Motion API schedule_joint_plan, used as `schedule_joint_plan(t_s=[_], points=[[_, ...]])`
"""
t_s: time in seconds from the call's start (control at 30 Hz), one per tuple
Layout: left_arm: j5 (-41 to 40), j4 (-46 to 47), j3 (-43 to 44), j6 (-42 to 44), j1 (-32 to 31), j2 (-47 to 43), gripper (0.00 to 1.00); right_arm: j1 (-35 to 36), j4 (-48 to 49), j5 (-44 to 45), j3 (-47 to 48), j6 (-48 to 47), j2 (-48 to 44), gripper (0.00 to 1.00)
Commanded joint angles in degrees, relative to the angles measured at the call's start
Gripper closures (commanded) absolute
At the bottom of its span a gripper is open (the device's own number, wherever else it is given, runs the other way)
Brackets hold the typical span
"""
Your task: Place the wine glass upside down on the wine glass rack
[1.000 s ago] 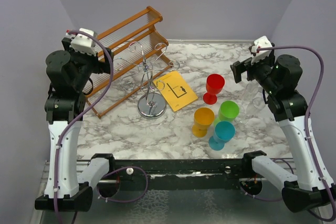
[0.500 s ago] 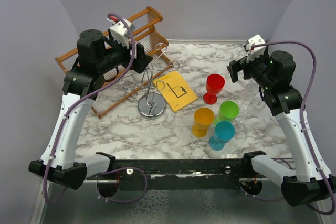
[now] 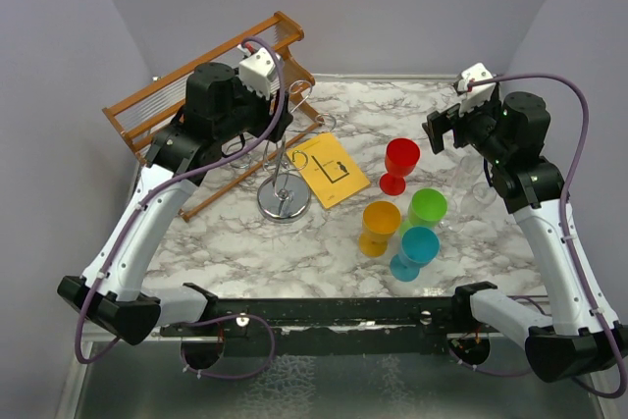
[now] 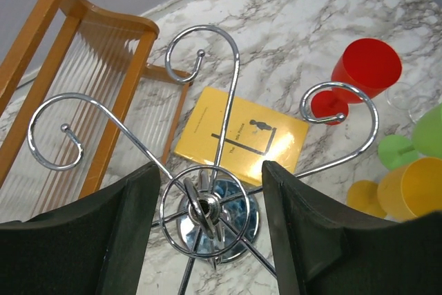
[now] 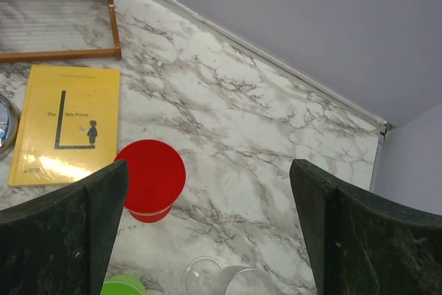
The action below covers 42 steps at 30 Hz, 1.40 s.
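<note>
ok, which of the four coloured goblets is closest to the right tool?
The red goblet: it stands farthest from the arm bases, toward the right tool; orange, green and blue goblets cluster nearer the bases.

The left arm (image 3: pixel 147 218) rises from the near-left corner and leans toward the silver wire rack, the left gripper (image 4: pixel 209 170) pointing mostly level with fingers spread and empty. The right arm (image 3: pixel 549 233) stands along the right edge, the right gripper (image 5: pixel 207 167) tilted down toward the counter's middle, fingers wide apart.

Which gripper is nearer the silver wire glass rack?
Left. The left gripper hangs directly above the silver wire rack; the right gripper is far right, by the red goblet.
</note>
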Motion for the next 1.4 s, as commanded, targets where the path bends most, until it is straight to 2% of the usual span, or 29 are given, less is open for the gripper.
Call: schedule_joint_plan(t_s=[0.0,0.27,0.43,0.6,1.37], points=[[-6.1,0.9,-1.1,1.4,-0.6,-0.8,0.39,-0.2,-0.2,-1.0,-0.7,-0.1,-0.9,0.00],[-5.9,1.0,-2.7,2.1,-0.9,-1.4,0.59,-0.2,0.1,-1.6,-1.1,-0.2,-0.5,0.00],[-2.2,2.4,-3.5,1.4,-1.0,-1.1,0.76,-0.2,0.2,-1.9,-1.1,-0.1,-0.4,0.00],[1.3,5.6,-4.3,0.1,-0.9,-0.3,0.99,-0.2,0.3,-2.1,-1.3,-0.3,-0.7,0.00],[8.8,24.1,-8.1,-7.4,-0.8,2.1,1.00,-0.2,0.7,-2.6,-0.9,-0.8,0.2,0.00]])
